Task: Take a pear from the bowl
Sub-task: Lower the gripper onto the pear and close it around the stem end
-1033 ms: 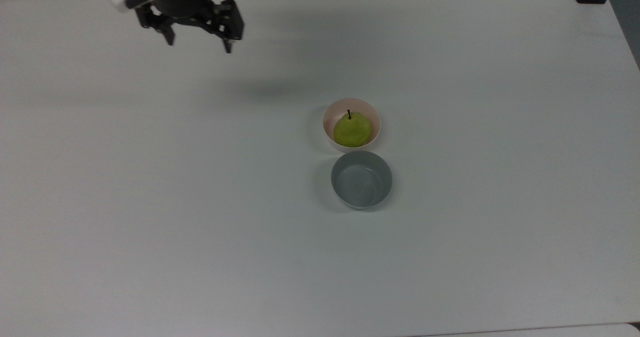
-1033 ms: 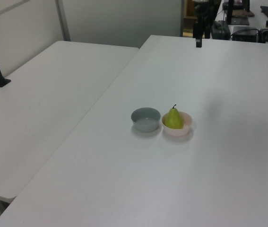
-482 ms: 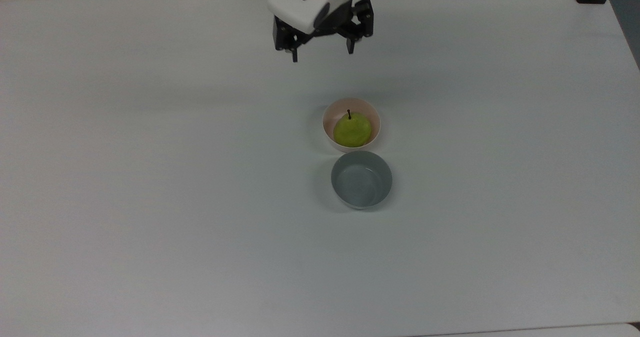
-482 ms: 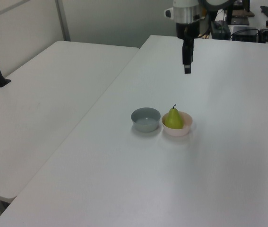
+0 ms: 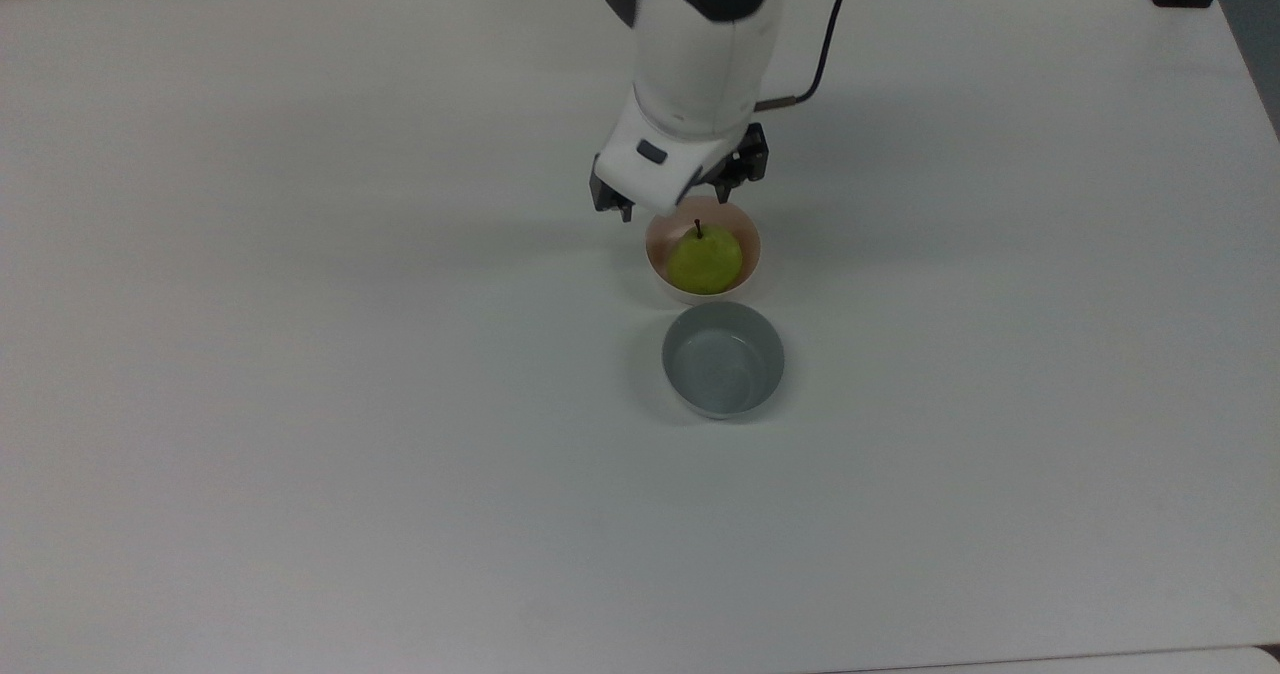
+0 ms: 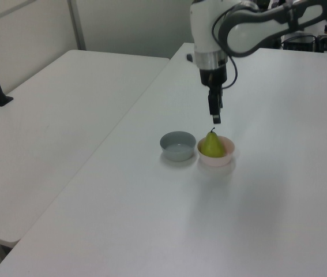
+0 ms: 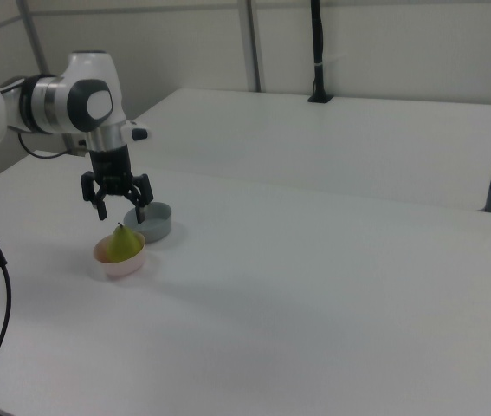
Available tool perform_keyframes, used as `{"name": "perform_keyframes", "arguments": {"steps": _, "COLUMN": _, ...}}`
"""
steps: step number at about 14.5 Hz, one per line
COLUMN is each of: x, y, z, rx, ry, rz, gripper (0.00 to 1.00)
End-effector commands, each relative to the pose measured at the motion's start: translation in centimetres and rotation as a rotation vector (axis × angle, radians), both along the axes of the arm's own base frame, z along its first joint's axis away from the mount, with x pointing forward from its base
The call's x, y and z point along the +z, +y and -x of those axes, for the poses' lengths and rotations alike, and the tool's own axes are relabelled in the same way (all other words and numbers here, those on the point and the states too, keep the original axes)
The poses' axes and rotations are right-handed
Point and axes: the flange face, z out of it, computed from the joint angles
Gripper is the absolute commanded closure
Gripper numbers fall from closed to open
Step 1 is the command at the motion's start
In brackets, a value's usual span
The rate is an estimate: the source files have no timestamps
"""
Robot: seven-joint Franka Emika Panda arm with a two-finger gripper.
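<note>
The jaws stand spread apart and hold nothing; the right view shows the two black fingers (image 7: 140, 209) wide open and pointing down. The gripper (image 7: 120, 211) hangs above the pear (image 7: 122, 243), a little toward the far side of it in the top view, and it is not touching the fruit. In the left view the fingertip is just over the stem, with a small gap between.

The pear (image 5: 705, 259) sits upright inside the pink bowl (image 5: 752, 239), its dark stem pointing up. The bowl stands on the white table (image 5: 300, 404), and the grey bowl (image 5: 723, 359) is just beside it, nearly touching, on the near side in the top view. The grey bowl holds nothing.

As for the progress, I judge that the approach is almost done but the grasp is not yet begun. The pear is not lifted; it rests in the bowl. What is left: to bring the gripper a bit more over the fruit, to go down until the fingers are on both sides of its body, to close on it, and to raise it out of the bowl. The rim is low, so I think it will not hinder the fingers much.
</note>
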Motion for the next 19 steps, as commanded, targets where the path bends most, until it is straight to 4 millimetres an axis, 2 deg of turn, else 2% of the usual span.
{"name": "perform_keyframes", "arguments": {"steps": 1, "x": -3.0, "y": 2.7, "z": 0.1, "rx": 0.056, "ry": 0.005, "rz": 0.041, "gripper": 0.03}}
{"name": "perform_keyframes", "arguments": {"steps": 4, "x": -5.7, "y": 3.1, "z": 0.0, "rx": 0.075, "ry": 0.002, "rz": 0.056, "gripper": 0.08}}
{"name": "perform_keyframes", "arguments": {"steps": 7, "x": -6.4, "y": 3.2, "z": -0.1, "rx": 0.087, "ry": -0.001, "rz": 0.072, "gripper": 0.17}}
{"name": "perform_keyframes", "arguments": {"steps": 11, "x": -7.6, "y": 4.2, "z": 0.2, "rx": 0.119, "ry": 0.010, "rz": 0.099, "gripper": 0.23}}
{"name": "perform_keyframes", "arguments": {"steps": 13, "x": -7.8, "y": 4.3, "z": 0.3, "rx": 0.128, "ry": 0.014, "rz": 0.100, "gripper": 0.33}}
{"name": "perform_keyframes", "arguments": {"steps": 17, "x": -7.6, "y": 4.3, "z": 0.4, "rx": 0.133, "ry": 0.016, "rz": 0.099, "gripper": 0.63}}
{"name": "perform_keyframes", "arguments": {"steps": 18, "x": -7.3, "y": 4.2, "z": 0.4, "rx": 0.133, "ry": 0.017, "rz": 0.100, "gripper": 0.69}}
{"name": "perform_keyframes", "arguments": {"steps": 19, "x": -6.5, "y": 3.9, "z": 0.4, "rx": 0.128, "ry": 0.012, "rz": 0.097, "gripper": 0.69}}
